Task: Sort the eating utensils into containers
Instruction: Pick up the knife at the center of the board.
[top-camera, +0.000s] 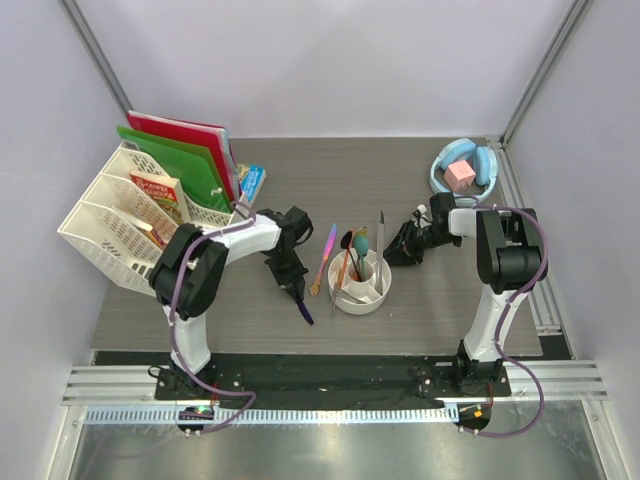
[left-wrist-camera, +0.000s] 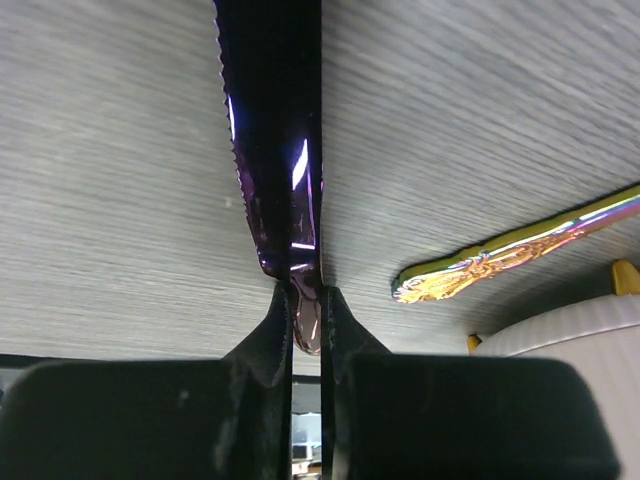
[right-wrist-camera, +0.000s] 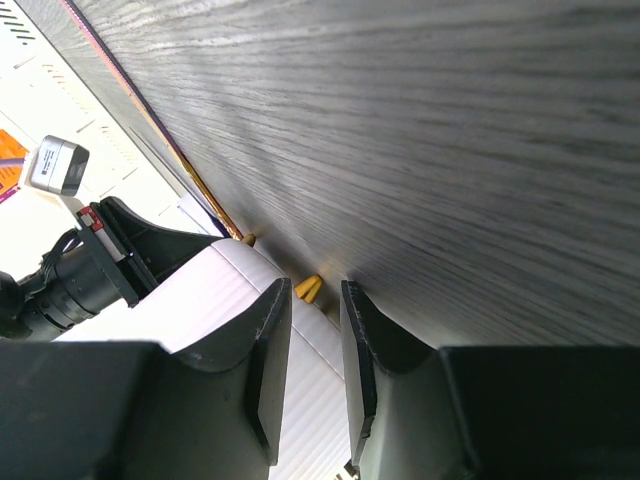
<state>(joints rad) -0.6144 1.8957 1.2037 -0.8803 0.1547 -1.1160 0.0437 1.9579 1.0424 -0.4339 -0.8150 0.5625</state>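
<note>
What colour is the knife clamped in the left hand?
The knife is glossy dark purple, almost black, with violet glints; the left wrist view shows it best.

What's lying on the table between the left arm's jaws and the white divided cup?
One iridescent pink-gold utensil lies flat there, touching neither. The top view shows it whole; the left wrist view catches its gold end near the cup.

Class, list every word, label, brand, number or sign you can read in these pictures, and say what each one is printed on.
No text here can be read.
orange-red book in the white rack: cover print, too small to read.
blue box beside the folders: print, too blurred to read.
white cup: no marking visible.
</note>
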